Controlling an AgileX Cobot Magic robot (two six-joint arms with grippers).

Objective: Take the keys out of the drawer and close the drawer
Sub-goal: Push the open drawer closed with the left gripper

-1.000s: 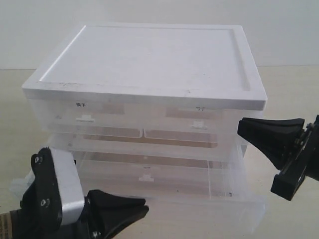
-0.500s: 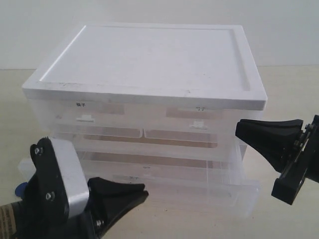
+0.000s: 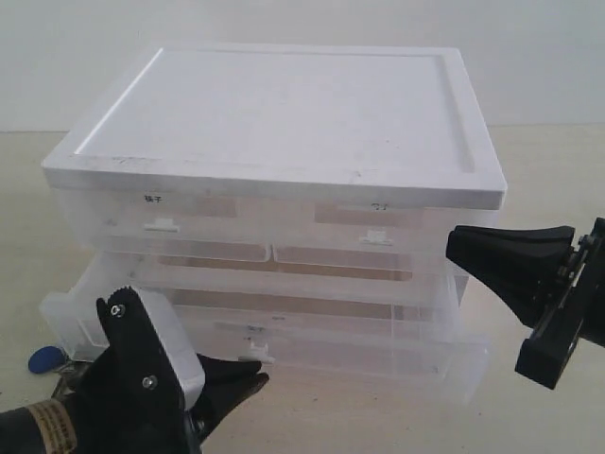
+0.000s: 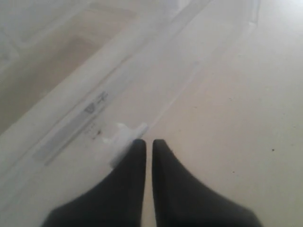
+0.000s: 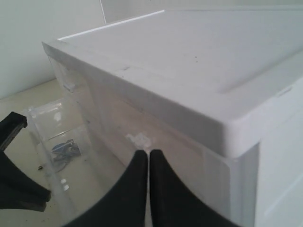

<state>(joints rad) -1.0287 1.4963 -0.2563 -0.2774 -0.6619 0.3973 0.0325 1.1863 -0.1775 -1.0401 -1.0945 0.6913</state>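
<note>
Cabinet (image 3: 284, 104): upper drawers (image 3: 175, 232) were shut, lower drawer (image 3: 378, 336) part-way out. Right gripper (image 5: 148, 152) hung beside it, jaws pinched together, empty. Left gripper (image 4: 145, 142), jaws likewise, sat at the drawer's tab (image 4: 124, 138). Keys (image 3: 43, 359) lay on the table (image 3: 19, 274), outside the drawer's corner.

Counts:
- 1 clear drawer cabinet (image 3: 444, 312) with 1 white top (image 3: 274, 113).
- 4 drawers in total: 2 small upper drawers (image 3: 189, 236) (image 3: 350, 248) side by side, and 2 wide drawers below them.
- 4 pull tabs (image 3: 163, 225) (image 3: 376, 236) (image 3: 253, 353), one per drawer.
- 1 bunch of keys (image 5: 64, 147). The number of keys on it can't be resolved.
- 1 blue fob (image 3: 42, 359).
- 2 grippers: left gripper (image 4: 144, 143) and right gripper (image 5: 148, 153), with 2 black fingers (image 4: 123, 189) each.
</note>
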